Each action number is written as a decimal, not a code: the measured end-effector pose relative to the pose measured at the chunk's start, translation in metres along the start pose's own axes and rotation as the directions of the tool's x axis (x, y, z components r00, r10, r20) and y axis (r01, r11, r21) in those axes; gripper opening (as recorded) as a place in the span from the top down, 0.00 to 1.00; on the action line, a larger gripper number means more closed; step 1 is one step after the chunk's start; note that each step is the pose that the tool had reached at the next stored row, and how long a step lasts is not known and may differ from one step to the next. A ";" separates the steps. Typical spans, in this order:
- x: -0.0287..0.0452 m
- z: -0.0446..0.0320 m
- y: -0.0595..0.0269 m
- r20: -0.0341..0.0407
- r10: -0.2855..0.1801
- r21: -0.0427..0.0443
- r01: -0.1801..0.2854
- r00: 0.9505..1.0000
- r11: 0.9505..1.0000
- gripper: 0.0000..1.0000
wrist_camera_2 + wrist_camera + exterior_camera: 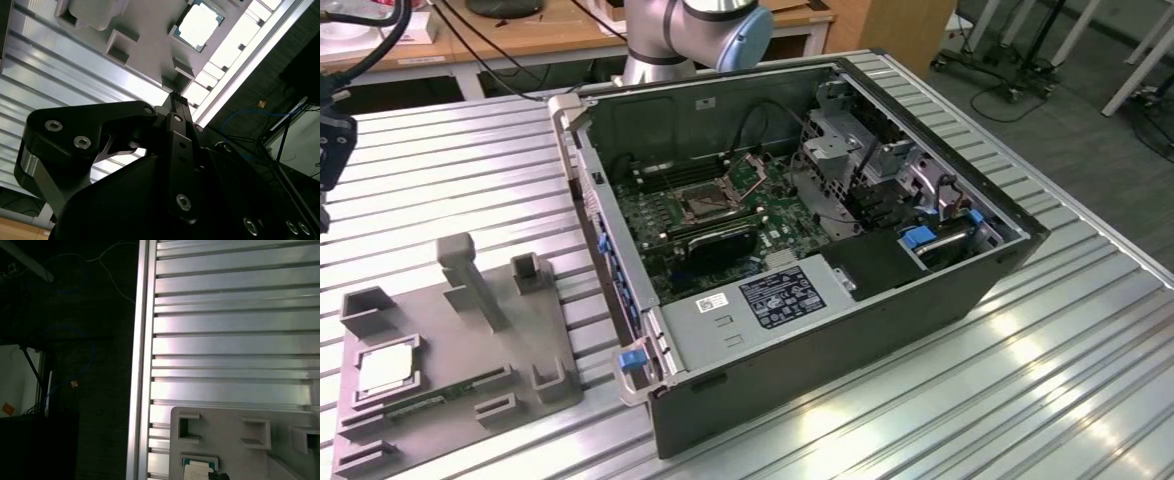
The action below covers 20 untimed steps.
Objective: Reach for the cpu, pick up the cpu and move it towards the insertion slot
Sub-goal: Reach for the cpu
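Exterior view: noting small flat silvery-white square cpu (pixel 384 368) sitting in a recess of grey plastic holder block (pixel 467 335) on ribbed aluminium table (pixel 1014 380), well apart from square silver-framed insertion slot (pixel 703 203) inside open black computer case (pixel 854 330).

Second wrist view: seeing black gripper (pixel 176 101) hanging over the holder block, clear of the cpu (pixel 200 26); failing to tell how wide.

First wrist view: catching the cpu (pixel 196 471) seated in its recess.

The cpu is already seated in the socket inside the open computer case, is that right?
No. The exterior view shows the cpu lying in the grey holder on the table, outside the open computer case.
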<state>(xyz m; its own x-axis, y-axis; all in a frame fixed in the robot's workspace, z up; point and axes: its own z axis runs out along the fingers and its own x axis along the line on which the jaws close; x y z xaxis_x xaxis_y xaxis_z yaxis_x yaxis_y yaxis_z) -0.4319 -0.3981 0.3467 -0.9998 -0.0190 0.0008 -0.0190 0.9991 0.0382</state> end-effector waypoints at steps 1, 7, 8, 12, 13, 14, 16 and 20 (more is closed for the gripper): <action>0.0001 0.0000 -0.0002 0.000 0.000 0.000 0.000 1.000 1.000 0.89; 0.0052 0.0007 -0.0011 0.000 -0.001 0.000 0.001 1.000 1.000 0.89; 0.0075 0.0010 -0.0012 0.000 -0.001 0.000 0.001 1.000 1.000 0.89; 0.0140 0.0024 -0.0019 0.000 -0.001 0.000 0.001 1.000 1.000 0.89; 0.0145 0.0025 -0.0024 0.000 -0.001 0.000 0.001 1.000 1.000 0.89; 0.0152 0.0028 -0.0031 0.000 -0.001 0.000 0.001 1.000 1.000 0.89; 0.0165 0.0036 -0.0052 0.000 -0.002 0.000 0.002 1.000 1.000 0.89; 0.0184 0.0056 -0.0103 0.000 -0.002 0.000 0.002 1.000 1.000 0.89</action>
<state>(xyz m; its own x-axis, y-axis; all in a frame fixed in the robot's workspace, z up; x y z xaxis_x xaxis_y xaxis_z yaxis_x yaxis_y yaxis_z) -0.4500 -0.4086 0.3408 -0.9998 -0.0210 0.0007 -0.0209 0.9991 0.0382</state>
